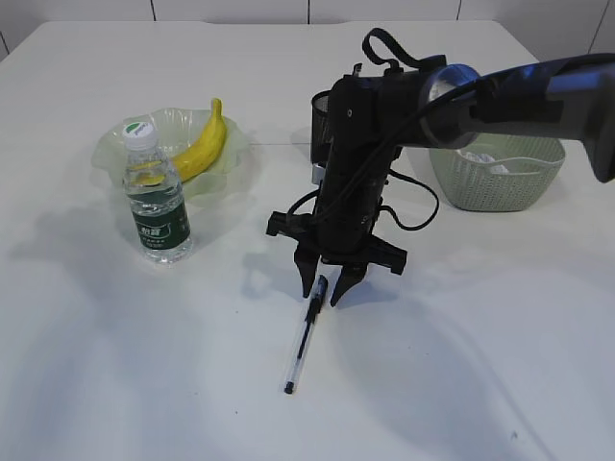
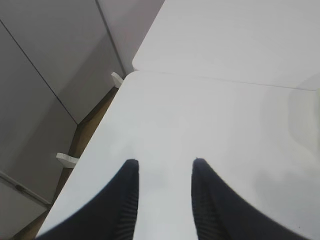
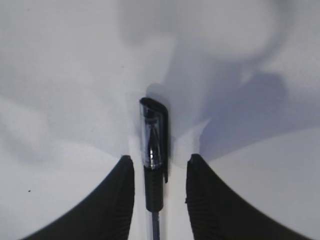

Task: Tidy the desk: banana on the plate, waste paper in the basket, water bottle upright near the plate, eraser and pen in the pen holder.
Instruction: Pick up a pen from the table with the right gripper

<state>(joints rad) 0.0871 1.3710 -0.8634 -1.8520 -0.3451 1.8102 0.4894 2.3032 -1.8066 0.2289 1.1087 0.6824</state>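
Pen (image 1: 306,331) lies on the desk (image 1: 461,365) at lower centre of the exterior frame, capped end between my right gripper's (image 1: 326,288) partly open jaws, not yet pinched; my left gripper (image 2: 162,200) is partly open, empty. Banana (image 1: 204,146) sits in the plate (image 1: 110,154), upper left, water bottle (image 1: 156,197) upright beside it. Step in hand, I judge: pen pickup; next, close squarely, lift, carry to the pen holder (image 1: 317,120).

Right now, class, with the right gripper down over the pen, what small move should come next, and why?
Probably close the jaws. The right gripper stands open astride the capped end of the pen, which lies flat on the desk between the fingertips with a gap on each side. Nothing is held yet, so gripping comes before lifting it toward the pen holder.
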